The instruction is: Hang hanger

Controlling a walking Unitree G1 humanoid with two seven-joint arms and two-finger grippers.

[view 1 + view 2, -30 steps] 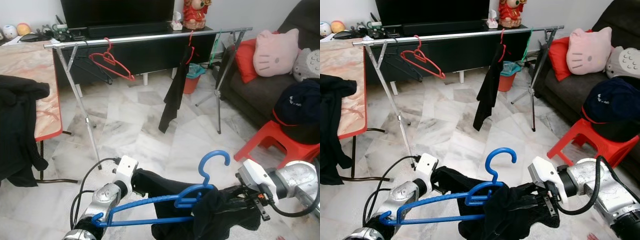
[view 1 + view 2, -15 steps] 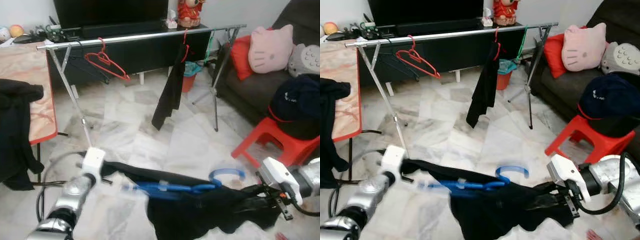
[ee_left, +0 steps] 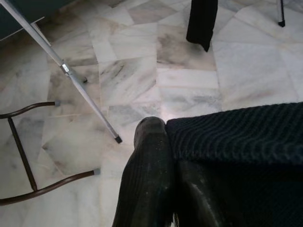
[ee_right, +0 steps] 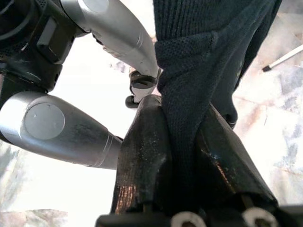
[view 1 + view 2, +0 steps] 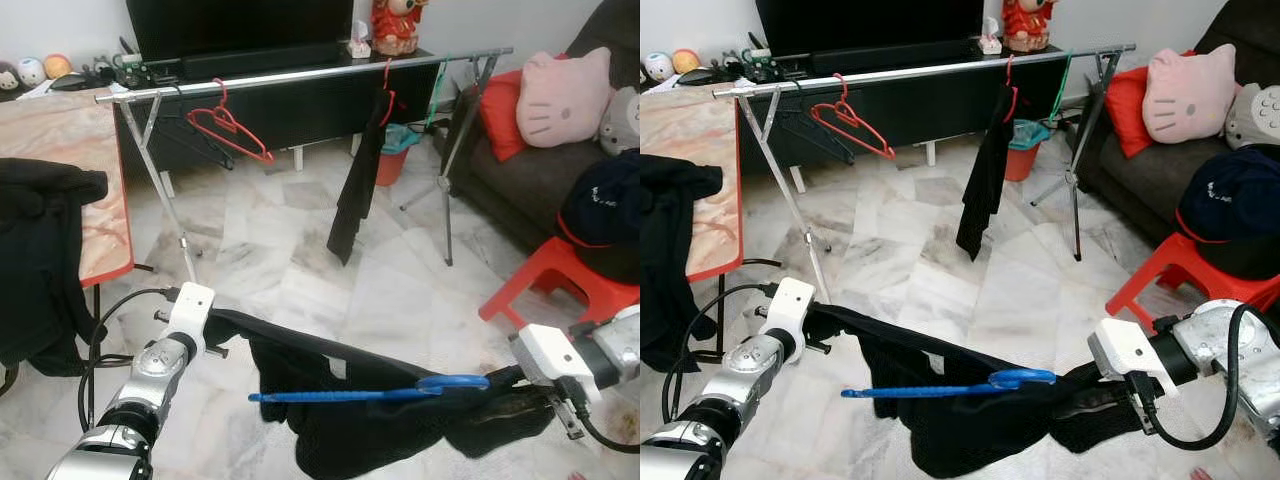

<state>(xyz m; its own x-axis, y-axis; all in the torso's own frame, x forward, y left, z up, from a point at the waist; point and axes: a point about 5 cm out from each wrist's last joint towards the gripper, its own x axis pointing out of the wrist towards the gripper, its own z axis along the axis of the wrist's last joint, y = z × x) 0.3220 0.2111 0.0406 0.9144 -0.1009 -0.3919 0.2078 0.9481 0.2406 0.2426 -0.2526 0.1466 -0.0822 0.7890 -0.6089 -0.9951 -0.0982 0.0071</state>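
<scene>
- The floor is shiny marble tile, white with grey streaks.
- A long silver clothes rail stands far across the room on thin crossed legs.
- A red hanger hangs on the rail to the left. A black garment hangs near the middle, and a green hanger hangs further right.
- Behind the rail is a black TV stand with a dark screen on top.
- On the left is a table with a pink marble-look top and red edge. A black cloth hangs over its near side.
- On the right is a dark sofa with a pink cat cushion. A red stool stands in front of it with dark clothes on top.
- Near the robot, a dark shirt is stretched between the two arms, low over the floor.
- The blue hanger lies flat across the shirt, its hook toward the right.
- The left gripper is closed, pinching the left end of the shirt.
- The right gripper is closed too, with the shirt's right end squeezed between its fingers.
</scene>
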